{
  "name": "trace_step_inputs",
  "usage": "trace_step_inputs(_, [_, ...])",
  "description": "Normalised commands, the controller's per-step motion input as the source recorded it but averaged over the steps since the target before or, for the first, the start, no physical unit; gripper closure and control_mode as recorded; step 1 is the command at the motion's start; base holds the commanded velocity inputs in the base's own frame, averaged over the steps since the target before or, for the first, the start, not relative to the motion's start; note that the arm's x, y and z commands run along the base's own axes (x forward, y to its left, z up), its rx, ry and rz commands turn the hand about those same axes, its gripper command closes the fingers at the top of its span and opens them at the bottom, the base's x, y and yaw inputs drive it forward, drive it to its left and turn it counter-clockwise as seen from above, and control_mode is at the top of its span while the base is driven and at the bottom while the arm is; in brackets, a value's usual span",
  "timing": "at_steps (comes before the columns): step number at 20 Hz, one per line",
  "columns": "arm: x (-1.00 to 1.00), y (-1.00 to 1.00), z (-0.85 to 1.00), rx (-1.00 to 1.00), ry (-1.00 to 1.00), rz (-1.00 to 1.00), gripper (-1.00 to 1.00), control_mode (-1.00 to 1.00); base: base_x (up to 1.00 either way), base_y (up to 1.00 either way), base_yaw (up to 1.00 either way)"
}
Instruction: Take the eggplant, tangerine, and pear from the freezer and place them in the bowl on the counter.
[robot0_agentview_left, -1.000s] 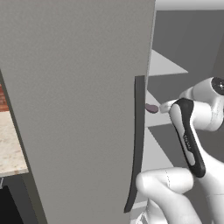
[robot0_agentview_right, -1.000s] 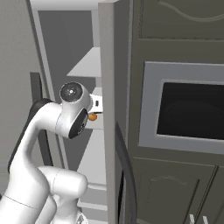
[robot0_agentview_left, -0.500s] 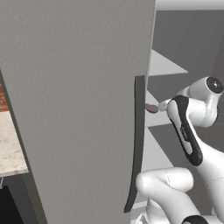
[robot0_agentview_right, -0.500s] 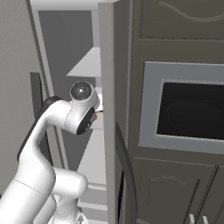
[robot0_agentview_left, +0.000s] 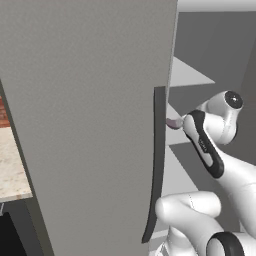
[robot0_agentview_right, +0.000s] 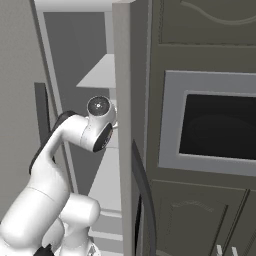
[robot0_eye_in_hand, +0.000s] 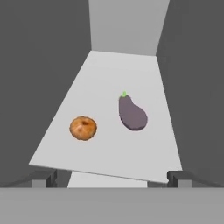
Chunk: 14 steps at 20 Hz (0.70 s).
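Glossy white rounded arm (robot0_agentview_left: 220, 165), black elongated inlay, apparently grey-capped joint

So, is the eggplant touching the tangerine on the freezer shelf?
Apart. The hand view shows the eggplant and the tangerine side by side with a bare strip of pale shelf between them.

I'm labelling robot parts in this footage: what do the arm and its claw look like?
The arm is glossy white with rounded segments, a black strip along one link and dark round joint caps. The claw shows two small dark grey, blocky fingertips. No cables show.
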Motion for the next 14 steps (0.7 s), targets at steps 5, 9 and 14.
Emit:
trace_step_inputs(5, [0.38,-0.02,-0.17,0.0,0.0,0.02,-1.0,-1.0,0.0,0.0,0.0])
trace_step_inputs(9, [0.33,0.0,-0.16,0.0,0.0,0.0,-1.0,-1.0,0.0,0.0,0.0])
trace_step_inputs(14, [0.32,0.0,-0.06,0.0,0.04,0.0,-1.0,-1.0,0.0,0.0,0.0])
